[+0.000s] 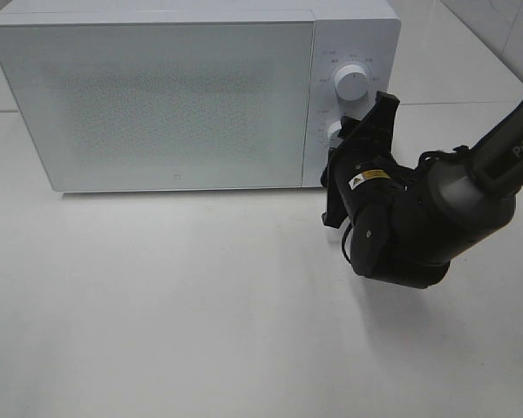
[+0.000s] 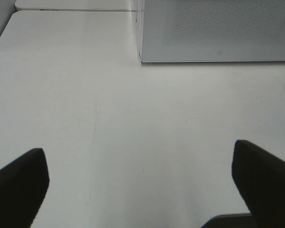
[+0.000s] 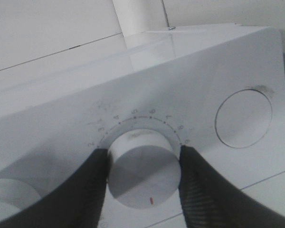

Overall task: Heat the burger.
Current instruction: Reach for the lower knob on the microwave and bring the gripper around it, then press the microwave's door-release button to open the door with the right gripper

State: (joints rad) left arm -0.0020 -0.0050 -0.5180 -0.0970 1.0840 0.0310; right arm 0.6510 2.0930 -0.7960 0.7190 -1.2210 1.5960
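You could not see the burger in any view. The microwave [image 1: 157, 104] stood on the bench [image 1: 200, 305] with its frosted door [image 2: 213, 28] shut, so the burger was most likely behind it, though nothing confirmed that.

The step in hand looked like setting the time. Your right arm [image 1: 471, 174] reached in to the control panel, and its jaws were closed at about half width on the lower knob [image 3: 142, 173], one on each side of the rim. The upper knob [image 1: 352, 83] was free.

To do this well, you needed to roll the wrist about the knob's own axis rather than swing the arm, so that neither jaw slid off the smooth rim. The grip sat centred, which suited a clean twist. You needed to watch the red mark [image 3: 151, 200] against the numbered scale [image 3: 133, 116] and stop short rather than overshoot. Pressing inward risked shoving the light oven back across the bench.

Your left jaws stood wide and held nothing, back from the microwave and out of the head camera's view. They were best kept there.
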